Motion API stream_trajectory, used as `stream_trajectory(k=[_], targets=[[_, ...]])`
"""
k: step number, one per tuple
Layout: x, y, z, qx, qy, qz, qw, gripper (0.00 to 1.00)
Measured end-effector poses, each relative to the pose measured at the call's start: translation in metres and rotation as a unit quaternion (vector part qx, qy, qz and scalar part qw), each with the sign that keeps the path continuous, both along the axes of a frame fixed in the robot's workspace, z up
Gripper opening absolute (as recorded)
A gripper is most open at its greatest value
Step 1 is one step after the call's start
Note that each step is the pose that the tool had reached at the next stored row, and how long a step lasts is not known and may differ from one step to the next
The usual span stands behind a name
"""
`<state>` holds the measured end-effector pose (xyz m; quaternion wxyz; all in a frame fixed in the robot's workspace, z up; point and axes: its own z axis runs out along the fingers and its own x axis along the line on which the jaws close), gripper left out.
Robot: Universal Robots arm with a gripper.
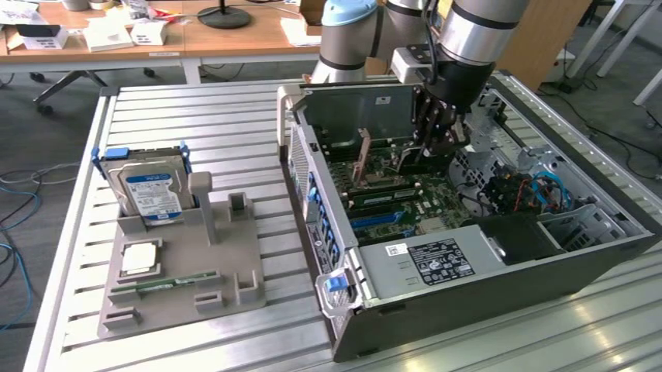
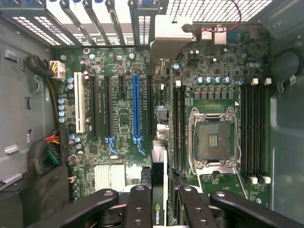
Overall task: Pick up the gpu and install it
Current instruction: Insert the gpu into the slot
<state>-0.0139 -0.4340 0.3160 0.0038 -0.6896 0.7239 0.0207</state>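
The gripper (image 2: pixel 161 202) clamps the gpu (image 2: pixel 159 164) edge-on above the motherboard (image 2: pixel 124 118), just beside the blue slot (image 2: pixel 136 107), evidently so its connector edge faces the slots.

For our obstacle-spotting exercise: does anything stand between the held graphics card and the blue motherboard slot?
Nothing visible does. The thin graphics card with black cooler, held in the gripper's jaws, hangs above the green motherboard; its long blue slot lies bare.
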Motion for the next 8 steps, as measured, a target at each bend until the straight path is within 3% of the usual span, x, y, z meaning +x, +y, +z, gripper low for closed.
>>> stream_trajectory(k=[4, 8], targets=[[0.0001, -0.001, -0.0001, 0.0006, 0.0, 0.0, 1.0, 0.27], [0.0, -0.0049, -0.0001, 0.0044, 0.0, 0.0, 1.0, 0.27]])
